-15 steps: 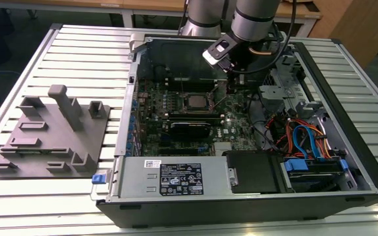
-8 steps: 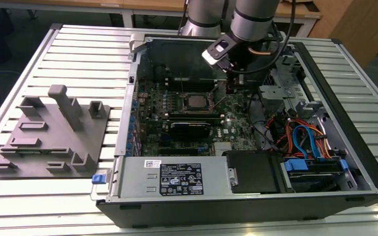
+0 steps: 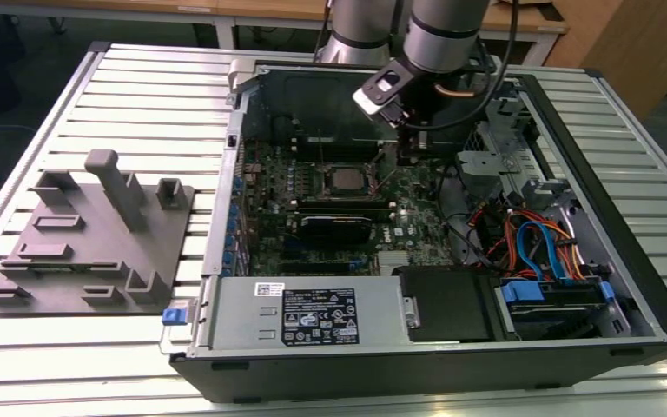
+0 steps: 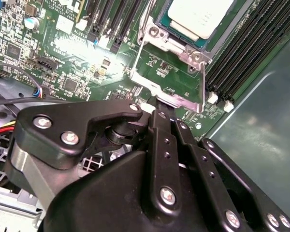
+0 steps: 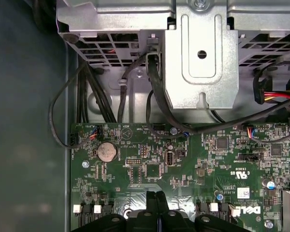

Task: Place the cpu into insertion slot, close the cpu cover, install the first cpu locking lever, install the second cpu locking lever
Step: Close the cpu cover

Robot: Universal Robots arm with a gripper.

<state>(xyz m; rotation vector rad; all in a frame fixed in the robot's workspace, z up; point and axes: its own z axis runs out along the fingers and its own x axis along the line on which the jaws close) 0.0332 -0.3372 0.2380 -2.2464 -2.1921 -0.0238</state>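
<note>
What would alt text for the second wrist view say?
The black gripper, shut, touches the free edge of the cpu cover, which is swung open. Beyond it the cpu sits in the insertion slot on the green motherboard.

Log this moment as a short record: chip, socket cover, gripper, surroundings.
chip: cpu lies in the insertion slot, silver top showing
cover: cpu cover swung open, off the chip; green board shows through its window
gripper: gripper shut, fingertips at the cover's free edge
surroundings: open computer case on a slatted table; grey tray on the exterior view's left
</note>
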